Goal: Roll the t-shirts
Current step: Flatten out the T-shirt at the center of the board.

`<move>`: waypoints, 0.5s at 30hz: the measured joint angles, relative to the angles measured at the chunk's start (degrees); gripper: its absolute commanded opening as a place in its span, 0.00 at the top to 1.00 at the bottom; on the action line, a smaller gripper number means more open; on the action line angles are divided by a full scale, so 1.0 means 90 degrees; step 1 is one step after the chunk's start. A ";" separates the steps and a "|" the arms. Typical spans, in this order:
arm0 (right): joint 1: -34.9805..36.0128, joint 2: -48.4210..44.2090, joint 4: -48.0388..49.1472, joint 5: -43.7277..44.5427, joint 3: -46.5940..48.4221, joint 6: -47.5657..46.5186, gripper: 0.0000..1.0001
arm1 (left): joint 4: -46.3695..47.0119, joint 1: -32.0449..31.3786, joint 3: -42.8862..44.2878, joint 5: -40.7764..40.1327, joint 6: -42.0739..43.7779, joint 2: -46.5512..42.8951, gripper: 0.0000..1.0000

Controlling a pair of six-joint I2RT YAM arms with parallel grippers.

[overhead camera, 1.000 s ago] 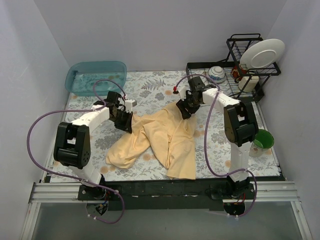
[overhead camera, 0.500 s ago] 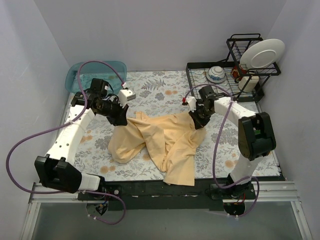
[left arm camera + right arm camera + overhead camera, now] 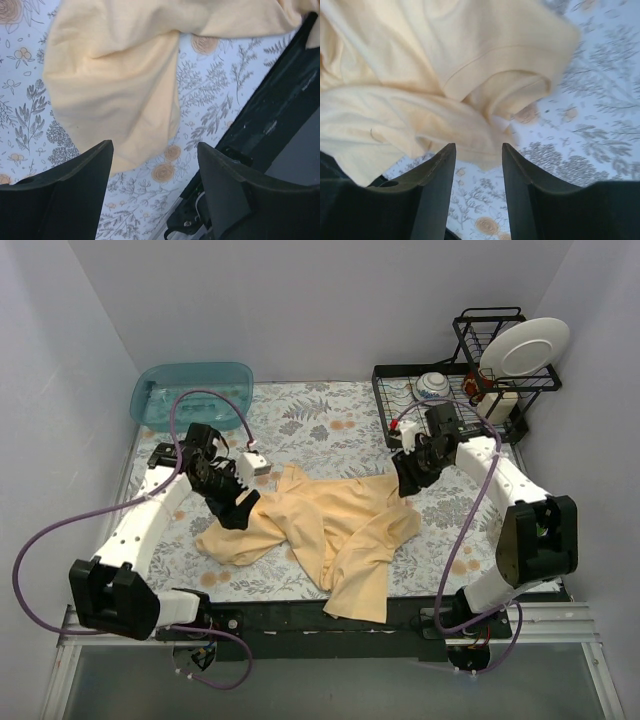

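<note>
1. The pale yellow cotton t-shirt (image 3: 330,525) lay crumpled at the middle of the floral-patterned table cover (image 3: 310,425), not flat and not rolled.
2. Its longer run went left to right, with one flap trailing towards the near edge.
3. The left gripper (image 3: 238,508) stood over the shirt's left lobe. Its fingers (image 3: 75,195) were spread, with nothing between them, and the cloth lay below and just beyond the tips.
4. The right gripper (image 3: 407,480) stood at the shirt's far-right corner. Its fingers (image 3: 432,195) were parted and empty, and a hemmed sleeve lay just ahead of them.
5. The shirt lay between the two grippers, one at each end of the long axis, so neither arm was clearly nearer. In my judgement, flattening must come before any roll.
6. Half a second earlier both grippers were clamped on the cloth and held it raised; both had since let go.
7. The shirt had settled lower and wider, its left lobe further left.
</note>
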 measured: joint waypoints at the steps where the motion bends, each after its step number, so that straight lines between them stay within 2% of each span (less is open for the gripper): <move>1: -0.0119 0.0151 0.0073 -0.0007 0.0209 0.0073 0.44 | 0.0153 0.0000 -0.0002 -0.0015 -0.0209 0.0136 0.30; 3: -0.0299 0.0508 0.0257 0.0000 0.0588 0.0172 0.41 | 0.0583 0.0000 0.0000 -0.0032 -0.0721 0.0527 0.30; 8: -0.0379 0.1355 0.0614 0.0002 0.0935 0.0197 0.39 | 0.1338 0.0000 0.0078 -0.0061 -0.2125 0.1336 0.28; 15: -0.0321 0.2283 0.0646 0.0012 0.0937 0.0041 0.37 | 0.1727 0.0000 0.0187 -0.0262 -0.3048 0.1265 0.27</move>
